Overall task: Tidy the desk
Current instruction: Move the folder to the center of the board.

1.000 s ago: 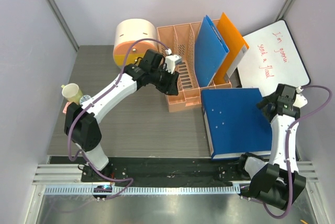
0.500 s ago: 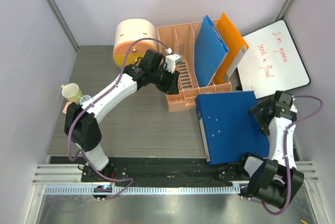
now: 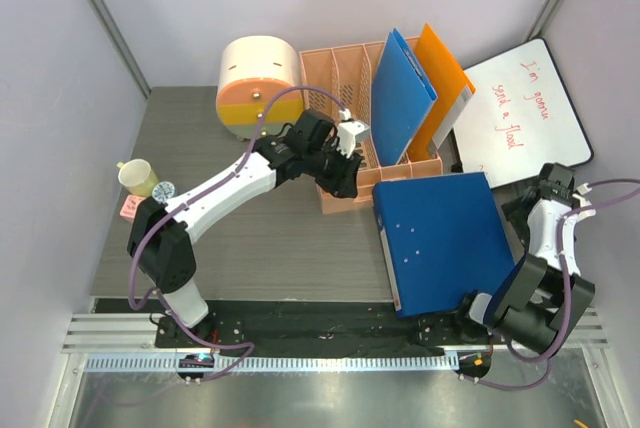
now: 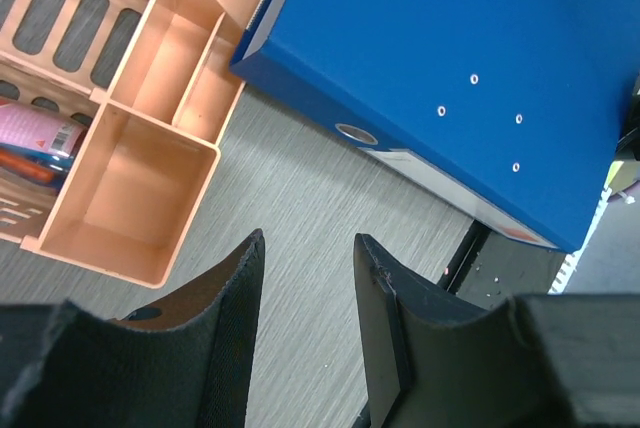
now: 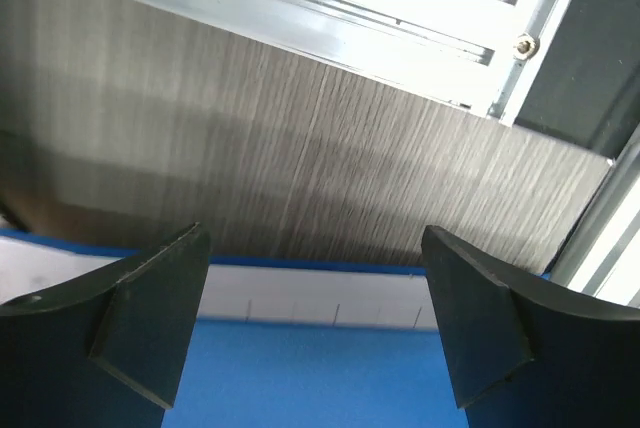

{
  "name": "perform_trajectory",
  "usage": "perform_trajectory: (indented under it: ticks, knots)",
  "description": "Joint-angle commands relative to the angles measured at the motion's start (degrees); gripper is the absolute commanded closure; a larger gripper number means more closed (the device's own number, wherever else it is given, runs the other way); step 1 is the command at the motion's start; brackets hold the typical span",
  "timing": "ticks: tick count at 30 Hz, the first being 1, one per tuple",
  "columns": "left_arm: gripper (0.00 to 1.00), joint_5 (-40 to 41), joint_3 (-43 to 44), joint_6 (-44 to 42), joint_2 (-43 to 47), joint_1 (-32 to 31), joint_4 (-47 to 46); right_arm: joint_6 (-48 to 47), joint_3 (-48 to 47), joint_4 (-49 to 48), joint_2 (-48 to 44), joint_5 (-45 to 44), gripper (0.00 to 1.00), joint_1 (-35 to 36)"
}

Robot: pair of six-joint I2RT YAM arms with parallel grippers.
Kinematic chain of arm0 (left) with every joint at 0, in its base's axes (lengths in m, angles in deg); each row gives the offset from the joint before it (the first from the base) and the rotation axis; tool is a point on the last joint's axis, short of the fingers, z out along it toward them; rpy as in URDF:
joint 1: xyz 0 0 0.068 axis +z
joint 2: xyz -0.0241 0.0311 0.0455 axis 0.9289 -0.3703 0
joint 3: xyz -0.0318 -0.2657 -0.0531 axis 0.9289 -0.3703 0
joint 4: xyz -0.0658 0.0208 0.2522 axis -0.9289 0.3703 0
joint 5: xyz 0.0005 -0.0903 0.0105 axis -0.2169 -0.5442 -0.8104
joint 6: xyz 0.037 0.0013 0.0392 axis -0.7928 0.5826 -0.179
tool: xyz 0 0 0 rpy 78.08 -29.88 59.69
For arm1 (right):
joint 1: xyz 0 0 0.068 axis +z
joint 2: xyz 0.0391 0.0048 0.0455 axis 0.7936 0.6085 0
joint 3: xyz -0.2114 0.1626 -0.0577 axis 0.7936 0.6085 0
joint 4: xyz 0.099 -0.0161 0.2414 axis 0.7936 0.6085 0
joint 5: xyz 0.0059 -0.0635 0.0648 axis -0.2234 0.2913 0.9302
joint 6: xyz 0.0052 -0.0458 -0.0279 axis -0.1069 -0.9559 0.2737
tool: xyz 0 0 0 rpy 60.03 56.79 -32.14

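Observation:
The desk [image 3: 260,248] is dark grey wood-grain. A large blue binder [image 3: 440,238] lies flat on it at the front right. My left gripper [image 3: 345,176] hovers at the front of the peach organizer [image 3: 350,78], just left of the binder. In the left wrist view this gripper [image 4: 308,238] is partly open, with only bare desk [image 4: 300,188] between its fingers; the binder [image 4: 450,48] lies beyond. My right gripper [image 3: 522,216] sits at the binder's right edge. In the right wrist view it [image 5: 315,238] stands wide open above the binder's white-edged side [image 5: 320,378], gripping nothing.
A blue binder [image 3: 400,98] and an orange folder [image 3: 445,73] stand upright in the organizer. A whiteboard [image 3: 525,108] with red writing leans at the back right. A cream and orange round container [image 3: 255,83] sits at the back left, a yellow cup [image 3: 137,176] at the left edge.
The flat blue binder slid left and turned slightly. My right arm has moved lower beside the binder's right edge. My left gripper moved right along the organizer's front, toward the binder.

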Motion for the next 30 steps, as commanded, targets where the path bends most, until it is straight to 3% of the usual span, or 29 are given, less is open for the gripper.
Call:
perform_trajectory:
  ticks: [1, 5, 13, 23, 26, 30]
  knots:
    - [0.58, -0.4, 1.5, -1.0, 1.9, 0.4, -0.4, -5.4, -1.2, -3.1, 4.0, -0.1, 0.07, 0.2]
    - [0.58, -1.1, -0.8, -1.0, 2.5, 0.4, 0.0, -8.1, -0.2, -3.7, 6.2, 4.4, 0.00, 4.0]
    - [0.58, 1.6, -1.1, -2.8, 3.7, 0.7, 0.8, -8.4, 1.3, -2.2, 5.5, 11.9, 0.00, 17.7]
    - [0.58, 2.8, 0.1, -2.8, 4.0, 0.8, 1.4, -5.2, 1.3, 0.3, 2.5, 18.3, 0.00, 28.7]
    - [0.59, 3.2, 0.3, -3.3, 4.0, 0.8, 1.5, -5.2, 0.4, 2.1, 3.3, 16.6, 0.00, 31.3]
    - [0.59, 5.5, -1.6, -5.9, 4.7, 1.3, 2.9, -5.4, -1.7, 5.3, -0.9, 6.9, 0.00, 31.3]
